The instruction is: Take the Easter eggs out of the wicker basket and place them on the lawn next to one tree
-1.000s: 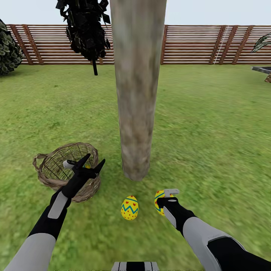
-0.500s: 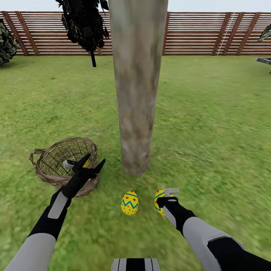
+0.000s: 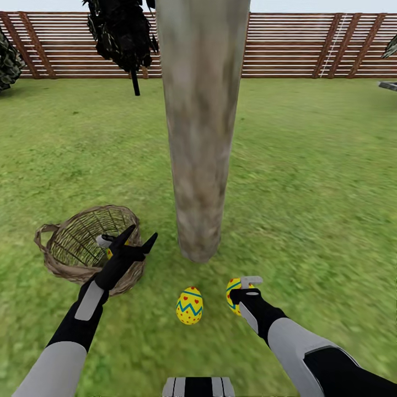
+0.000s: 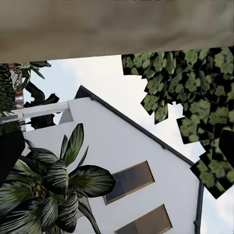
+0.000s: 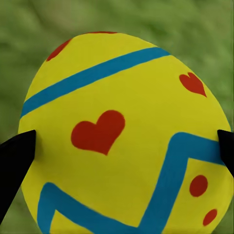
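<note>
Nearest, before the thick pale grey-tan tree trunk point(image 3: 199, 138), one yellow zigzag-banded Easter egg point(image 3: 189, 305) lies on grass; beside it the right gripper point(image 3: 242, 289) pinches a second egg point(image 5: 124, 136). Left of the trunk, the left gripper point(image 3: 135, 240), fingers spread, hovers over the brown wicker basket point(image 3: 60, 251) holding a third egg point(image 3: 110, 252).

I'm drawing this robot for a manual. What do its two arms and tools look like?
Both arms are alike: pale grey rounded upper segments, then black forearms, each with a light grey panel along the top. The left tool is black, with two slim pointed fingers and a small grey-white piece beside its base. The right tool is black with a light grey bracket at its tip. No cables or lettering are visible.
</note>
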Robot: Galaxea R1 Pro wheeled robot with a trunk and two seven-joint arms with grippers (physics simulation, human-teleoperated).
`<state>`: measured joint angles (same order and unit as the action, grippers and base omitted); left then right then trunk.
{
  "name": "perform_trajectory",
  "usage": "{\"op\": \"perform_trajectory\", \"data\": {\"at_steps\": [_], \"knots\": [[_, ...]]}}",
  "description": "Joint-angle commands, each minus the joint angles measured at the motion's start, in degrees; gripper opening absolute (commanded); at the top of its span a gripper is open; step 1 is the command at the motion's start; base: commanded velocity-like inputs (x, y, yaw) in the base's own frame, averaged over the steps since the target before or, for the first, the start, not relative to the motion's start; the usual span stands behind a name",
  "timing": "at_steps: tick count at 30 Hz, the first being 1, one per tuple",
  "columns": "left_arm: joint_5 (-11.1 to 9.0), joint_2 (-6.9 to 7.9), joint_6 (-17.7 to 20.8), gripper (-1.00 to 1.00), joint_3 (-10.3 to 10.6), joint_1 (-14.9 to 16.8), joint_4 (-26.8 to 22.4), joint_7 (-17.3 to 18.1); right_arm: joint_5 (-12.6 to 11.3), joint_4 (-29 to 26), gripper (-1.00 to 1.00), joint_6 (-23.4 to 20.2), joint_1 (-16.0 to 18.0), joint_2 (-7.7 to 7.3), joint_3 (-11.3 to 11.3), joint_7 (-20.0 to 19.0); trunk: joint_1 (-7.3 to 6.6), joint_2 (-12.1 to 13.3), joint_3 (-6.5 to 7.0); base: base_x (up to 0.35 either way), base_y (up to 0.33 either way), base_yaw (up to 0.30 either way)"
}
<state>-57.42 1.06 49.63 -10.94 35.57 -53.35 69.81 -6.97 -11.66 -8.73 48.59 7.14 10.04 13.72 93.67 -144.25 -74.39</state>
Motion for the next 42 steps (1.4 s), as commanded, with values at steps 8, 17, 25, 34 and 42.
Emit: {"op": "perform_trajectory", "data": {"at_steps": [8, 17, 25, 34, 42], "knots": [[-0.2, -0.01, 0.5, 1.0, 0.0, 0.0, 0.0, 0.0, -0.6, -0.2, -1.0, -0.5, 0.0, -0.02, 0.5, 0.3, 0.19, -0.1, -1.82, 0.0, 0.0, 0.0], [-0.2, -0.36, 0.4, 1.0, 0.0, 0.0, -0.1, 0.0, -0.7, -0.3, -1.0, 2.4, 0.0, 0.04, 0.6, 0.3, 0.42, -0.2, -3.81, 0.0, 0.0, 0.0], [-0.2, -0.44, 0.4, 1.0, 0.0, 0.0, -1.1, 0.0, -0.7, -0.4, -1.0, 2.5, 0.1, 0.07, 0.6, 0.2, 0.5, -0.3, -4.48, 0.0, 0.0, 0.0], [-0.2, -0.44, 0.4, 1.0, 0.0, -0.2, -1.1, 0.0, -0.5, -3.2, -1.0, 2.6, 0.1, 0.04, 0.6, 0.8, 0.5, -0.3, -4.48, 0.0, 0.0, 0.083], [-0.2, -0.46, 0.4, 1.0, 0.0, -0.2, -1.1, 0.0, -0.5, -3.1, -1.0, 2.6, 0.1, 0.0, 0.5, 0.7, 0.5, -0.3, -4.48, 0.0, 0.0, 0.208]]}}
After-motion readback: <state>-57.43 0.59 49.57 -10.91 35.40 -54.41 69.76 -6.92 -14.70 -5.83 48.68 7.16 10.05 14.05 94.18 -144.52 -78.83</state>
